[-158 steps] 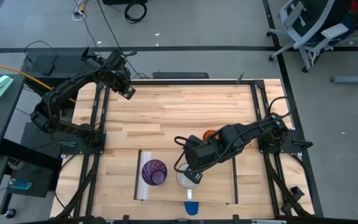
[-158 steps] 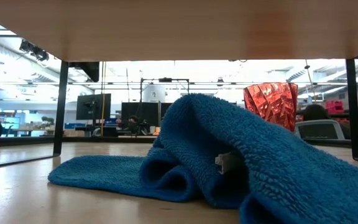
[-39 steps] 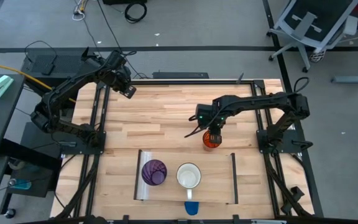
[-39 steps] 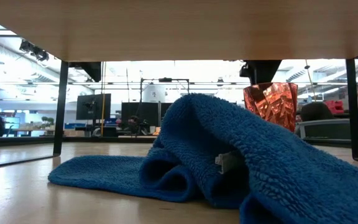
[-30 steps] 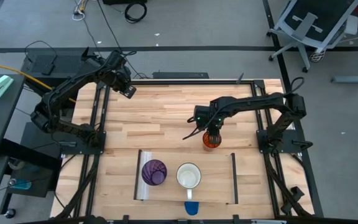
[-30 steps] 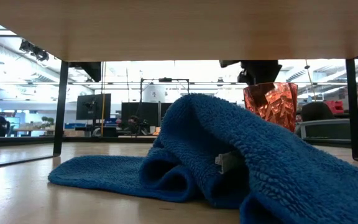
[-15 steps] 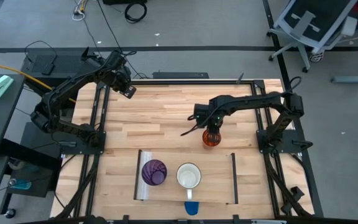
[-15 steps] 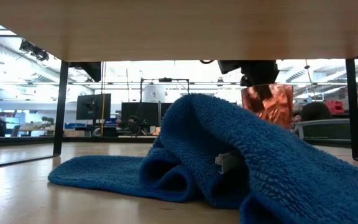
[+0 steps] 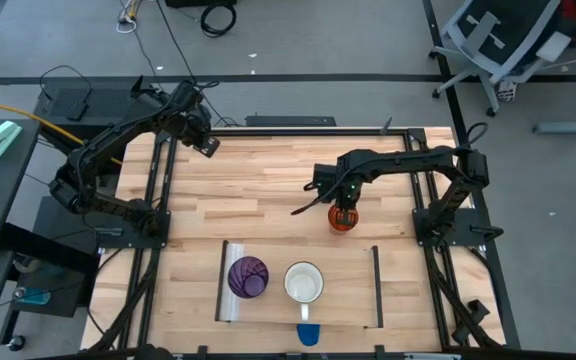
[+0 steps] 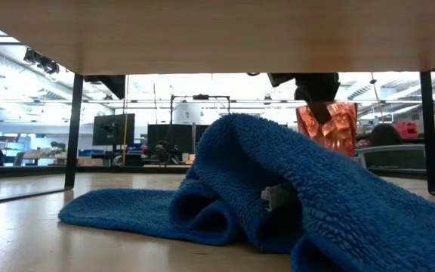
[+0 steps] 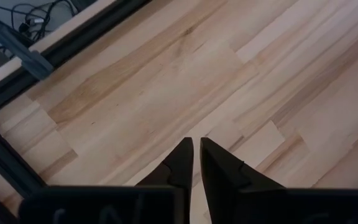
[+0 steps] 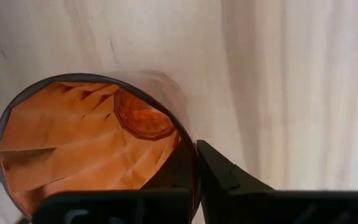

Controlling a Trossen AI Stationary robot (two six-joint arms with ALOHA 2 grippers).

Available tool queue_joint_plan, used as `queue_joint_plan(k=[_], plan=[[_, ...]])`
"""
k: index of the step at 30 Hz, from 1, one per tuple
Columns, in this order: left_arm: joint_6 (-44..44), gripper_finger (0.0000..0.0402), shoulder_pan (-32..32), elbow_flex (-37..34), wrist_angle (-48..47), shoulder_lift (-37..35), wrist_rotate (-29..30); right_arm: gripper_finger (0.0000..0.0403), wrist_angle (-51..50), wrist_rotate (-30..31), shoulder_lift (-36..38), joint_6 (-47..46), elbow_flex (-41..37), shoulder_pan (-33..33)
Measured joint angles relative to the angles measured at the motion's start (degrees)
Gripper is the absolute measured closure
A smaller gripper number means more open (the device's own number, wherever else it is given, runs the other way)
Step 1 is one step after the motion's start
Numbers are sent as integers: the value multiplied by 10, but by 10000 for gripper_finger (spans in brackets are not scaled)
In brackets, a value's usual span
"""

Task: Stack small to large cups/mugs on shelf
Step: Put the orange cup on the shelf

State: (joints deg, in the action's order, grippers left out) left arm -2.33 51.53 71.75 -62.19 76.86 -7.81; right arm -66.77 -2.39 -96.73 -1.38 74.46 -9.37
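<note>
The translucent orange tumbler (image 9: 340, 224) stands on the slatted tabletop, right of centre and beyond the shelf (image 9: 348, 292). My right gripper (image 9: 344, 208) points down from above it and is shut on it. A purple tumbler (image 9: 248, 277) and a white mug (image 9: 304, 284) stand upright side by side on the shelf. In the low view a blue towel (image 10: 263, 189) hides the orange tumbler's (image 10: 331, 125) base. My left gripper (image 9: 206, 147) hangs shut over the table's far left corner, touching nothing. My right gripper pinches the orange tumbler's wall at the rim (image 12: 191, 149), one finger inside the cup and the other finger (image 12: 221, 173) outside. The fingers come from above, pointing down. The tumbler is about upright; the towel hides whether its base is on the table.
A blue towel (image 9: 308, 335) lies at the table's near edge in front of the shelf. The shelf has a metal strip (image 9: 225, 300) on its left end and a dark rail (image 9: 376, 285) on its right. Bare board lies right of the mug.
My right gripper has sunk a little over the orange tumbler, one finger going inside it, and has shut on its wall. The tumbler rocked slightly and stands about where it was.
</note>
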Motion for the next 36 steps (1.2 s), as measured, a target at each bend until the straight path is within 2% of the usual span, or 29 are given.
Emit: queue_joint_plan(k=[6, 13, 21, 27, 31, 36], plan=[[0, 365, 0, 0, 12, 0, 0, 396, -102, 27, 0, 4, 93, 0], [0, 365, 0, 0, 12, 0, 0, 396, -233, 43, 0, -19, 273, -2], [-3, 373, 0, 0, 11, 0, 0, 396, -232, 26, 33, -134, 430, 1], [-4, 366, 0, 0, 10, 0, 0, 397, -233, -12, 94, -246, 467, 71], [-3, 369, 0, 0, 11, 0, 0, 397, -233, -9, 138, -329, 466, 144], [-2, 376, 0, 0, 11, 0, 0, 397, -233, 30, 176, -456, 466, 252]])
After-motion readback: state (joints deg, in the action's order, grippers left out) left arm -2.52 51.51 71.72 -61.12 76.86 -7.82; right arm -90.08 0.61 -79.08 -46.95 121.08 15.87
